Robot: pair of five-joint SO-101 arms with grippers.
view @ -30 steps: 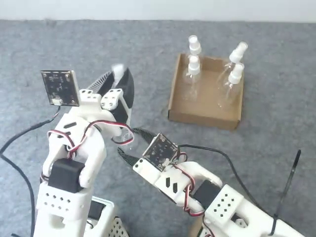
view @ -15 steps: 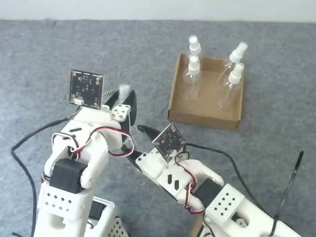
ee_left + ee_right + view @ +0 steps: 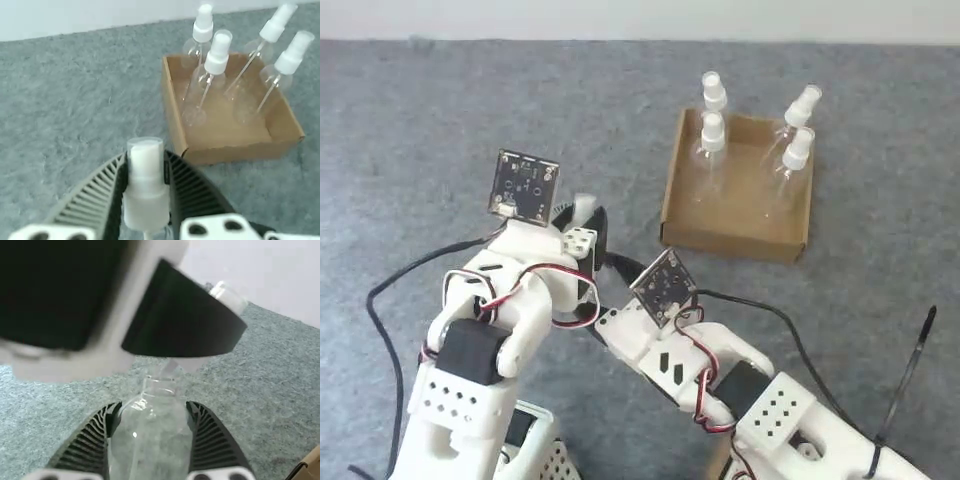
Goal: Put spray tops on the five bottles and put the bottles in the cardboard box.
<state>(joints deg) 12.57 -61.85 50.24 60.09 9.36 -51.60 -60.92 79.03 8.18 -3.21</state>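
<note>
the left gripper (image 3: 145, 164) is clenched on a white spray top (image 3: 146, 187), one ribbed black finger against each side of it; in the high view this spray top (image 3: 585, 208) sits just in front of the left arm's wrist, near the left front corner of the cardboard box (image 3: 725, 240) but apart from it; the right gripper (image 3: 152, 412) grasps a clear bottle (image 3: 150, 445) by its body, fingers (image 3: 205, 440) pressed to both flanks, the bottle upright with its neck open; the left arm's black jaw and the spray top (image 3: 227, 294) hang just above that neck; four capped bottles (image 3: 711, 135) stand upright at the box; the two nearer ones are inside it, and whether the two far ones stand within the back wall i cannot tell; grey carpet (image 3: 440, 100) covers the table under everything
</note>
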